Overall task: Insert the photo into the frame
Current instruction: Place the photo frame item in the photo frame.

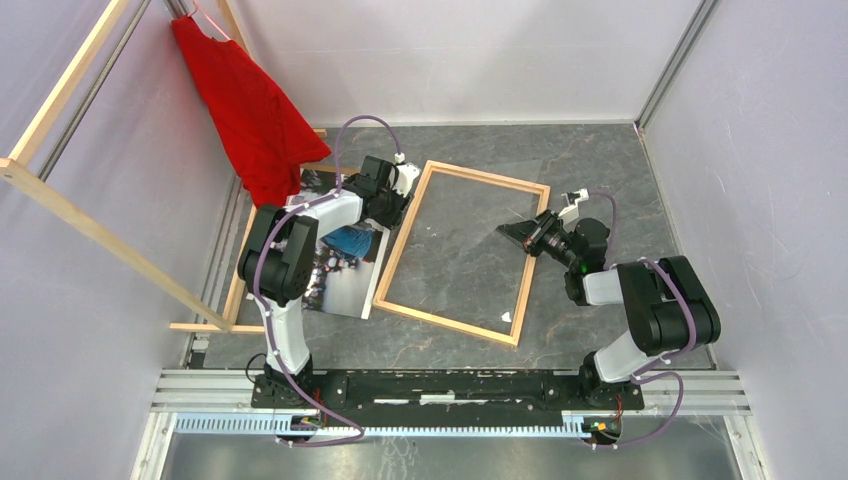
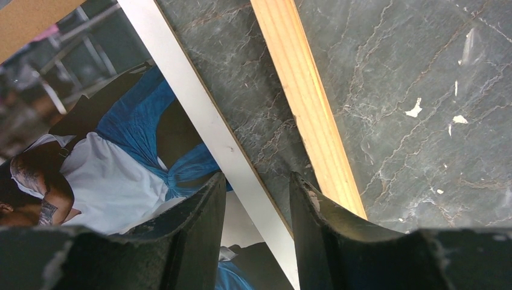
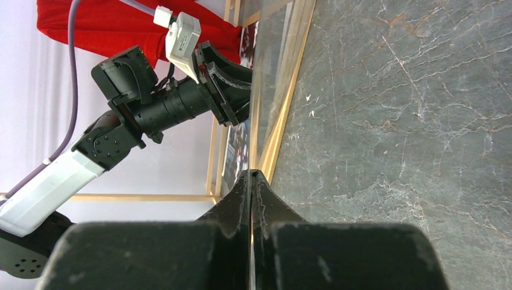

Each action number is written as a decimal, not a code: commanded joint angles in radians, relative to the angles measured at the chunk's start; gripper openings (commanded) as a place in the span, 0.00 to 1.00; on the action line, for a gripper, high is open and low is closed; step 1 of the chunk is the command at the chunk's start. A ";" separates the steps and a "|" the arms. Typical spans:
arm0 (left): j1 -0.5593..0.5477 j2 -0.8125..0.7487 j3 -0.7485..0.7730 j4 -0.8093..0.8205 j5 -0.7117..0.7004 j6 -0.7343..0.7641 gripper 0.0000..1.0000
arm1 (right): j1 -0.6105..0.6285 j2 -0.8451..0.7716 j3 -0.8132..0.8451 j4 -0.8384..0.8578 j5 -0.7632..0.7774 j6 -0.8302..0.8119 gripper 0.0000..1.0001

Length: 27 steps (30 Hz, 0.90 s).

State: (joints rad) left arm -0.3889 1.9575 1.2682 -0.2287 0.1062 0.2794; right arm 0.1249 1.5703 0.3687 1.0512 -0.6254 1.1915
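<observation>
The photo (image 1: 345, 270) lies face up on the table left of the frame (image 1: 455, 322), its white border close to the frame's left bar. In the left wrist view the photo (image 2: 121, 139) shows blue and white clothes, with the frame bar (image 2: 314, 121) beside it. My left gripper (image 1: 392, 208) is open, its jaws apart just above the photo's right edge (image 2: 256, 184). My right gripper (image 1: 522, 234) is shut on the edge of a thin clear sheet (image 3: 268, 78) over the frame's opening (image 3: 251, 175). The sheet shows edge-on in the right wrist view.
A brown backing board (image 2: 30, 21) lies under the photo. A red cloth (image 1: 250, 110) hangs from a wooden rack (image 1: 90, 225) at the back left. White walls close in on three sides. Small white flecks (image 1: 507, 317) lie on the grey table inside the frame.
</observation>
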 commanded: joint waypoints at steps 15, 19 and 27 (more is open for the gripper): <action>-0.005 0.015 -0.006 0.022 0.029 0.047 0.48 | 0.022 0.043 0.051 -0.014 -0.020 -0.079 0.00; -0.005 0.012 -0.006 0.018 0.030 0.048 0.47 | 0.022 0.054 0.087 -0.168 -0.006 -0.158 0.00; -0.005 0.013 -0.006 0.017 0.030 0.048 0.47 | 0.021 0.060 0.089 -0.251 0.029 -0.169 0.00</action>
State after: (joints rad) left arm -0.3847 1.9614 1.2682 -0.2214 0.1070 0.3008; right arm 0.1375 1.6211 0.4244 0.8501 -0.6056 1.0569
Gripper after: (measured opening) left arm 0.473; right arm 0.006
